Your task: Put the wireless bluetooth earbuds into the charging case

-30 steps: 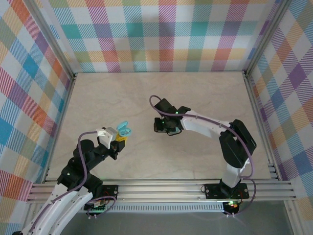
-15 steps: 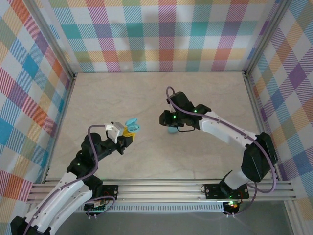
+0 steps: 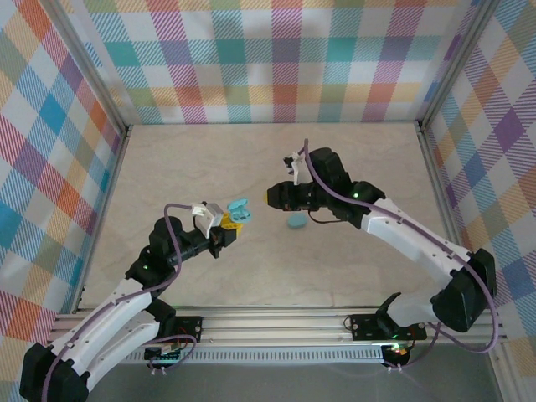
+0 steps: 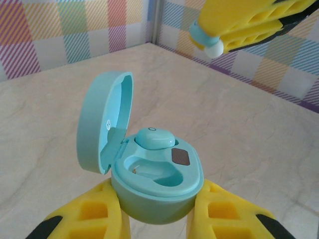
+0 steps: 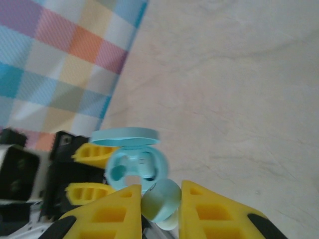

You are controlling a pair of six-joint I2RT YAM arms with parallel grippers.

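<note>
My left gripper (image 4: 159,211) is shut on the base of the turquoise charging case (image 4: 157,186), held upright above the table with its lid (image 4: 99,129) swung open. One earbud (image 4: 154,138) sits in the far socket; the near socket (image 4: 152,172) is empty. My right gripper (image 5: 160,204) is shut on a pale blue-grey earbud (image 5: 160,198) with a white tip. It hangs a short way right of the case (image 3: 238,209) in the top view, tip (image 3: 275,198) pointing left at it. The case (image 5: 134,167) shows open just beyond the held earbud.
A round light blue disc (image 3: 296,222) lies on the beige table below the right gripper. Plaid walls (image 3: 268,59) close in the table at the back and on both sides, and an aluminium rail (image 3: 276,322) runs along the near edge.
The left gripper has carried the open case right and away from the near edge. The right gripper has risen off the table with the earbud, uncovering the blue disc, and turned toward the case.
</note>
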